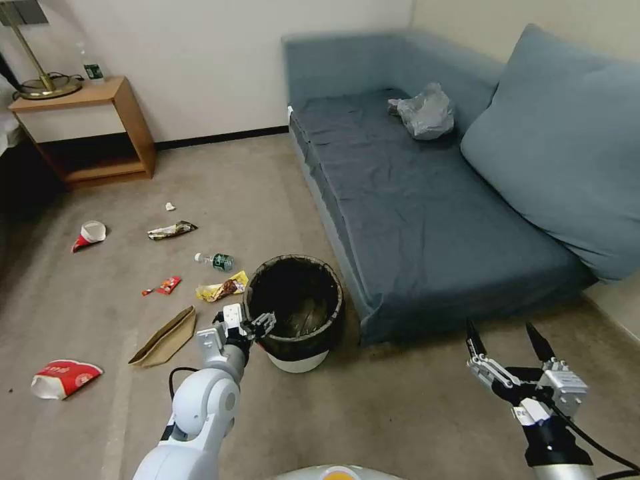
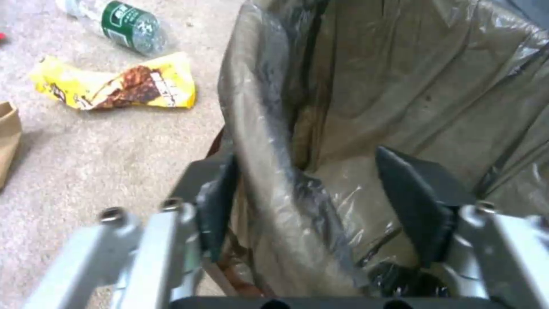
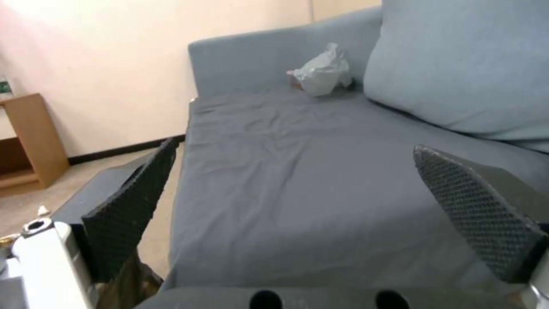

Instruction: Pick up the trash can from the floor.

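Two spread fingers of the left gripper straddle the trash can rim, positioned to clamp; right gripper waits released, near right.

The trash can stands on the floor just left of the sofa, litter scattered farther left.

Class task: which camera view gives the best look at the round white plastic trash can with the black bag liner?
The head view: the whole round white plastic trash can with its black bag liner stands on the carpet beside the sofa. The left wrist view shows its lined rim between the left hand's fingers. The right wrist view faces the sofa.
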Controlling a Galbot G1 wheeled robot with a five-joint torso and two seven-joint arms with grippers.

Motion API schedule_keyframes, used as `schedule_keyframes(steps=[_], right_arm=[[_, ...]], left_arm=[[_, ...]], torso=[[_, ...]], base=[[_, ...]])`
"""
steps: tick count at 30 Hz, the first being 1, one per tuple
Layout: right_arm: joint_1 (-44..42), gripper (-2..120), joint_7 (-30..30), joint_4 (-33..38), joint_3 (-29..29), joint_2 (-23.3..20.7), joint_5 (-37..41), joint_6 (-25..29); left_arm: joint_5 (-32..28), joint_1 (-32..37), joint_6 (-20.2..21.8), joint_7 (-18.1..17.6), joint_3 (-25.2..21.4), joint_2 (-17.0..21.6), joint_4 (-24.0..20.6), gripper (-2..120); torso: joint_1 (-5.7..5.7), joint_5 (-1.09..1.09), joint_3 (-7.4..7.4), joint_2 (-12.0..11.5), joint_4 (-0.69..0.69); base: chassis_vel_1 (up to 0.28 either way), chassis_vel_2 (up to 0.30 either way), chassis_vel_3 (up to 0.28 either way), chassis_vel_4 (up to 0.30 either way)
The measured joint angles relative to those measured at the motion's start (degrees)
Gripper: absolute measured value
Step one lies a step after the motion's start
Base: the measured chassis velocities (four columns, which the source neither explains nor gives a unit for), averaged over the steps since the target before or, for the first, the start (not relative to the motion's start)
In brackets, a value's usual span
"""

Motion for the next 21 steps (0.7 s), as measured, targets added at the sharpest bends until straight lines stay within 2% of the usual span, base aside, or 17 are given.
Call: schedule_keyframes(steps=[2,4,5,8,9,14,21], right_arm=[[0.0,100,0.0,0.0,0.1,0.0,0.0,0.0],[-0.1,100,0.0,0.0,0.1,0.0,0.1,0.1],[-0.1,100,0.0,0.0,0.1,0.0,0.1,0.1],[-0.1,100,0.0,0.0,-0.2,0.0,0.0,0.1],[-0.1,100,0.0,0.0,-0.2,0.0,0.0,0.1],[0.0,100,-0.3,-0.5,-0.3,0.0,-0.2,0.3],[0.0,100,-0.5,-0.6,-0.3,0.0,-0.2,0.5]], left_arm=[[0.0,0.0,-0.1,0.0,0.0,0.0,0.0,55],[0.1,0.3,-0.5,-0.2,-0.1,0.0,0.0,41],[0.1,0.3,-0.5,-0.2,-0.1,0.0,0.0,41],[0.1,0.4,-1.2,-0.5,-0.3,0.0,0.3,25],[0.1,0.4,-1.2,-0.5,-0.3,0.0,0.3,25],[0.6,0.9,-2.7,-0.2,-0.4,0.2,0.6,5],[1.0,1.1,-2.8,0.0,-0.5,0.4,0.2,5]], torso=[[0.00,0.01,0.00,0.0,0.00],[0.00,0.01,0.00,0.0,0.00],[0.00,0.01,0.00,0.0,0.00],[0.00,0.00,0.00,0.0,0.00],[0.00,0.00,0.00,0.0,0.00],[0.00,0.00,0.00,0.0,0.00],[0.00,-0.01,0.00,0.0,-0.01]], base=[[0.000,0.000,0.000,0.000],[0.000,0.000,0.000,0.000],[0.000,0.000,0.000,0.000],[0.000,0.000,0.000,0.000],[0.000,0.000,0.000,0.000],[0.000,0.000,0.000,0.000],[0.000,0.000,0.000,0.000]])
